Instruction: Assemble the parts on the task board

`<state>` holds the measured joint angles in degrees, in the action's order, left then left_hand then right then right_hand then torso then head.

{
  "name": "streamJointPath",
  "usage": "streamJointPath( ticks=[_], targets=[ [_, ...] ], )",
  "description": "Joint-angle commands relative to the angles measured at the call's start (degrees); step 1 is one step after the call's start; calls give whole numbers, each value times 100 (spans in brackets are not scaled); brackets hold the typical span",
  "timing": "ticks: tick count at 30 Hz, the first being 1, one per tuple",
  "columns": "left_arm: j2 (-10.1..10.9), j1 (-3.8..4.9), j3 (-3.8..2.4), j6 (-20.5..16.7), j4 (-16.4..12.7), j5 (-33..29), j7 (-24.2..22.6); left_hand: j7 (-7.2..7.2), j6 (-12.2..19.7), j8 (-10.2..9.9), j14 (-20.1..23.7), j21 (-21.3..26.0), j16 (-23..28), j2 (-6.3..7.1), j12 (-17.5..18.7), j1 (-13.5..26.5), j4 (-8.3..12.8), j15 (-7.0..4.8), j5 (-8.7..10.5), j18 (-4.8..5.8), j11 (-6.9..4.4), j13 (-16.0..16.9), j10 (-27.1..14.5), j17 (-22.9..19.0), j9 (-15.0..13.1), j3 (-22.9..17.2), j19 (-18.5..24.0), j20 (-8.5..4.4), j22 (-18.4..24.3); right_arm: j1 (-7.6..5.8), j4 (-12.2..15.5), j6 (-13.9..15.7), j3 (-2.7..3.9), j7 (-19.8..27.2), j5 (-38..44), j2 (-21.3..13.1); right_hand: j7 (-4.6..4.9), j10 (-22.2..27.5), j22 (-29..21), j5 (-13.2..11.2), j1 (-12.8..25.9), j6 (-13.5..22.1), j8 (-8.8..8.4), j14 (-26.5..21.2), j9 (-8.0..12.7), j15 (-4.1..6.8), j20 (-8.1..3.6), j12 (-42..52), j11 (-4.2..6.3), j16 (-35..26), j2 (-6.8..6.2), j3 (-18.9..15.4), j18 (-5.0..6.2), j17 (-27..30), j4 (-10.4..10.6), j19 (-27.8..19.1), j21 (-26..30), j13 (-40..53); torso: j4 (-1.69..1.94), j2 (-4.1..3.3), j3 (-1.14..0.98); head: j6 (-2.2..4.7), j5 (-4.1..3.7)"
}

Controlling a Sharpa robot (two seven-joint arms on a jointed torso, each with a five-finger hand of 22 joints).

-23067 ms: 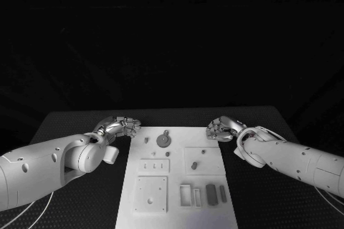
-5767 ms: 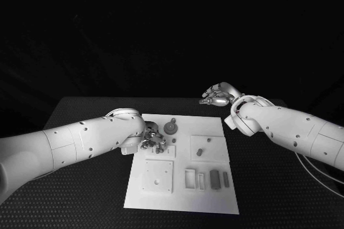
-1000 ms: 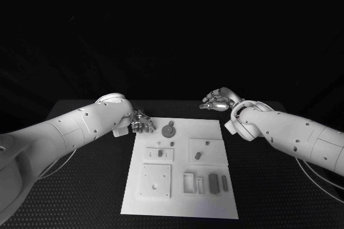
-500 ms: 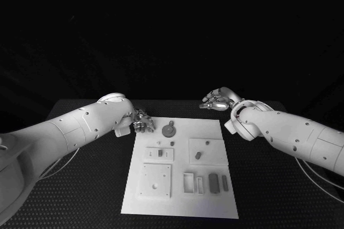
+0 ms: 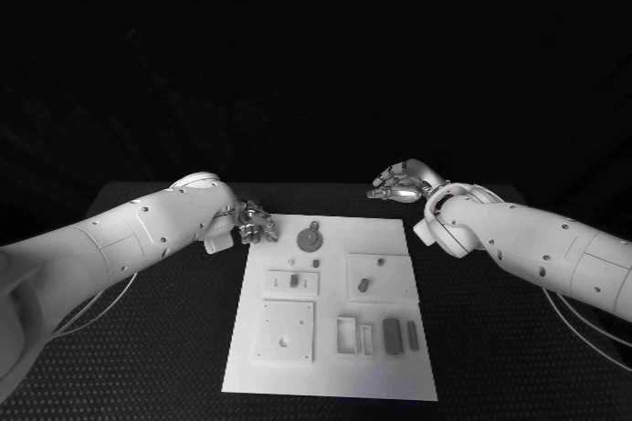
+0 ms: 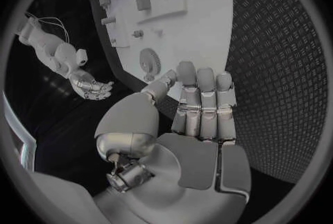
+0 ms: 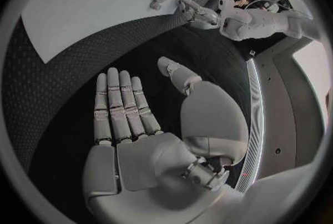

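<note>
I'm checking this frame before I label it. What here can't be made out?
- Head view: the left hand is partly hidden by its own arm.
- Head view: the small parts on the task board are too small to identify.
- Left wrist view: the gear sits partly behind that hand's fingertips.

Task board: white rectangular plate, flat on black table, long side running away from robot. Gear-like round part lies near far edge, w/ small piece just beside. Mid row: raised plate w/ small upright pegs, square plate w/ dark oblong part. Near row: square plate w/ hole, slotted tray, two dark bars beside it.
</note>
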<state>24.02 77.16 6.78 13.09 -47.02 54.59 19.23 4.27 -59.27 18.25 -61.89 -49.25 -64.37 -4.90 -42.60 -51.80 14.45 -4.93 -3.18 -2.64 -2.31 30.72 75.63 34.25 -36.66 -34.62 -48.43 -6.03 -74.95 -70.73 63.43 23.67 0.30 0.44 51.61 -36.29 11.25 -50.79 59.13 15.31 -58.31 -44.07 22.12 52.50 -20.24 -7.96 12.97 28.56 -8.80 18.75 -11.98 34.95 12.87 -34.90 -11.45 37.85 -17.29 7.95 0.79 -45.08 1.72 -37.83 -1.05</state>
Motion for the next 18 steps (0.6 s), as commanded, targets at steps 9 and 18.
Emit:
streamJointPath(
  ticks=[9, 18],
  targets=[
    [740, 49, -5, -509, -1187, -667, 198, -64, -141, 27, -98, -48, -44, -3, -41, 8, 26, -24, -29, 76, -35, 24, 103, 13, 12, -45, -86, -442, -30, 1, 14, -103, 2, 51, -39, -69, 47, 9, 13, 36, -13, 36, 21, -50, 10, -8, 6, -20, -28, -24, -17, -21, 30, 8, 12, -46, 22, -14, 26, 13, 0, -1, 13],
    [1423, 94, 20, -932, -2380, -393, 261, -156, -402, 115, -274, -111, -142, 205, -111, 129, 1, -97, -525, 55, -126, 87, 297, 50, 23, -70, -251, -503, -76, 1, 30, -114, 1, 56, -43, -105, 47, 26, 21, 55, -25, 46, 20, -71, 18, -14, 8, -31, -34, -31, -24, -21, 28, 14, 6, -61, 36, -34, 101, 56, -11, -38, -28]
  ],
)
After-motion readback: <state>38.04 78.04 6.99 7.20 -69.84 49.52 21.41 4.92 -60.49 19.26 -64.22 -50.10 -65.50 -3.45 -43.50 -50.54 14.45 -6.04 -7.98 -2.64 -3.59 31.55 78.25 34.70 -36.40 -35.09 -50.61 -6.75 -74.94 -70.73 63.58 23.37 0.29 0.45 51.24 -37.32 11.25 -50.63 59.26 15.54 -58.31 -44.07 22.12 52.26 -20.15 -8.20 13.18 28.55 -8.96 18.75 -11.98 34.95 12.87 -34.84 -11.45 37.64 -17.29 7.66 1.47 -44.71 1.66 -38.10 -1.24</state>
